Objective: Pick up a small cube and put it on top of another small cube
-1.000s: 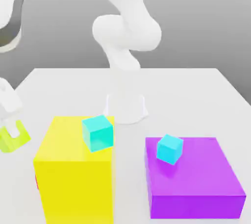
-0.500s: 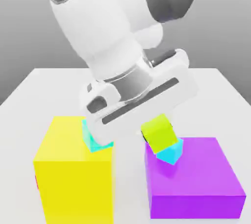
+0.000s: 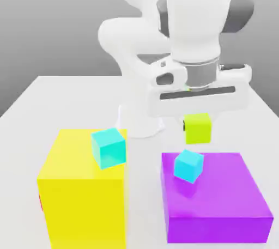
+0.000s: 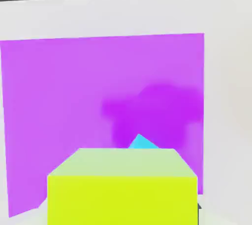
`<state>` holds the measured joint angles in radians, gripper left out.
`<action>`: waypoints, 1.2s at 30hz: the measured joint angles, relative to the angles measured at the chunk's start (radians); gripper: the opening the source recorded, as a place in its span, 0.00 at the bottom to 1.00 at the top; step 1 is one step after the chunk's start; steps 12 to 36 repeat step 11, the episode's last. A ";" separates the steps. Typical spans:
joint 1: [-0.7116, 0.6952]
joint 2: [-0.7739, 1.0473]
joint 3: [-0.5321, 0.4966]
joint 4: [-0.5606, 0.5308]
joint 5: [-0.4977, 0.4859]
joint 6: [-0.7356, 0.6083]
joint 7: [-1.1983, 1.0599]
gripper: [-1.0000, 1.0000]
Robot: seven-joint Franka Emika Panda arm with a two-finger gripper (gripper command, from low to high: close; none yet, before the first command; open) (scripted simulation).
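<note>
Now the gripper (image 3: 197, 118) pinches the lime cube (image 3: 197, 128), hanging above the purple block (image 3: 218, 204), apart from the sky-cyan cube (image 3: 188, 166) resting on that block's top. Judgement: centre lime squarely over the cyan one, match its rotation, descend slowly, release only at contact. No containers present. Teal cube (image 3: 109, 147) sits on the yellow block (image 3: 82, 204), well aside.

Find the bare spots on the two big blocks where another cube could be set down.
Purple block: free across the exterior view's right and near side; only the sky-cyan cube sits near its far left corner, crowded from above by the claw holding the lime cube. Yellow block: free left and front; the teal cube takes its far right corner.
</note>
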<state>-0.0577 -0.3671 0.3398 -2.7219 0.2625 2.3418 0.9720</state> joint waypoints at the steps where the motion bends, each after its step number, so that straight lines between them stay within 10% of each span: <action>1: -0.005 -0.023 0.021 -0.025 -0.011 0.015 0.041 0.00; 7: -0.016 0.092 0.099 -0.085 -0.055 0.205 0.108 0.00; 8: -0.020 0.119 0.106 -0.092 -0.061 0.239 0.115 1.00; 36: -0.020 0.119 0.106 -0.092 -0.061 0.239 0.115 1.00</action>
